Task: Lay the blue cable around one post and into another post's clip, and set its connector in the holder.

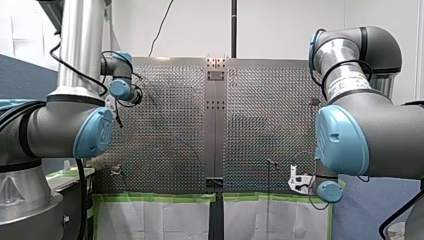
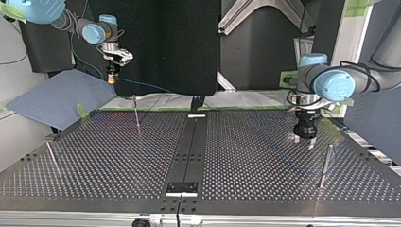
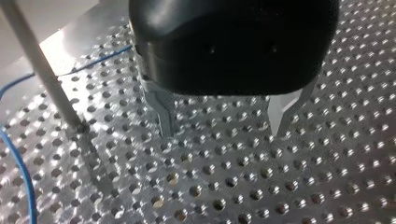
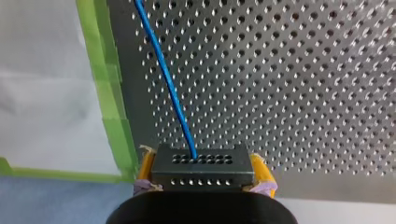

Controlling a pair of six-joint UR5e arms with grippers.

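Connector [image 4: 201, 169] clamped in my right gripper [image 4: 203, 164]; blue cable [image 4: 163, 74] runs straight ahead. My left gripper [image 3: 223, 129] spread, empty; post [image 3: 44, 74] just beside it, cable beyond.

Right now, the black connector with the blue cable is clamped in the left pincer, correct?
No. The black connector with the blue cable is clamped in the right pincer, as the right wrist view shows; the left pincer is open and empty.

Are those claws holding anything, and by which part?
My right gripper clamps the black connector by its two sides, the blue cable running out ahead. My left gripper is open, holding nothing.
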